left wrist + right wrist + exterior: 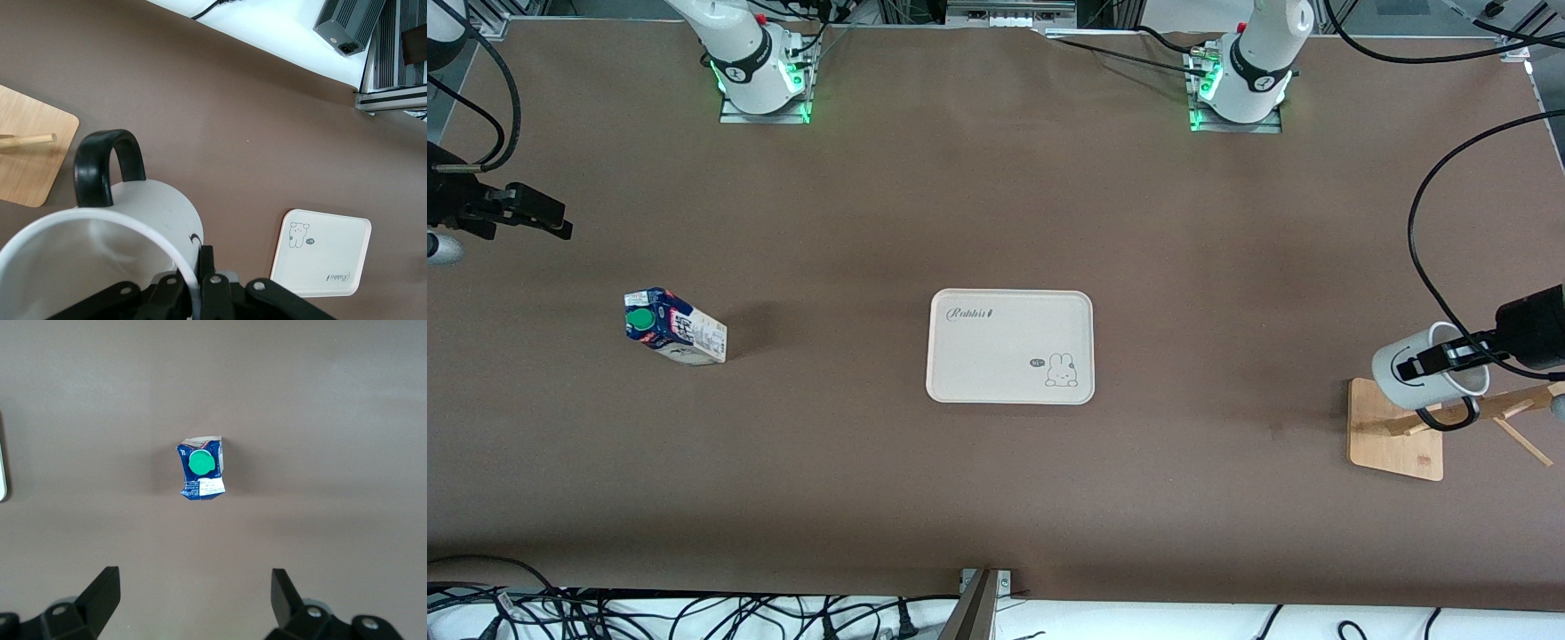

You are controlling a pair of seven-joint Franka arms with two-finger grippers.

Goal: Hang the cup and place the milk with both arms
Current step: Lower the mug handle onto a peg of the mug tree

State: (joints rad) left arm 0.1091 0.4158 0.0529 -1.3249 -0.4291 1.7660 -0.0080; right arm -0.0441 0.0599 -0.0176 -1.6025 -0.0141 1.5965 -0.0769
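From the front, the left claw point(1436, 359) pinches the cup point(1414, 369) over the wooden rack point(1396, 431), lower right of frame. The milk point(674, 326) stands mid-left on the counter point(996, 213). Right wrist view: right claw point(193, 597) spread wide, milk point(201, 469) centred.

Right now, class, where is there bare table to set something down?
Widest between the milk and the tray, and between tray and rack. Crowded at the rack, where the left gripper holds the cup.

Left end effector point(1440, 357) clamped, raised; right end effector point(193, 600) spread wide, aloft.
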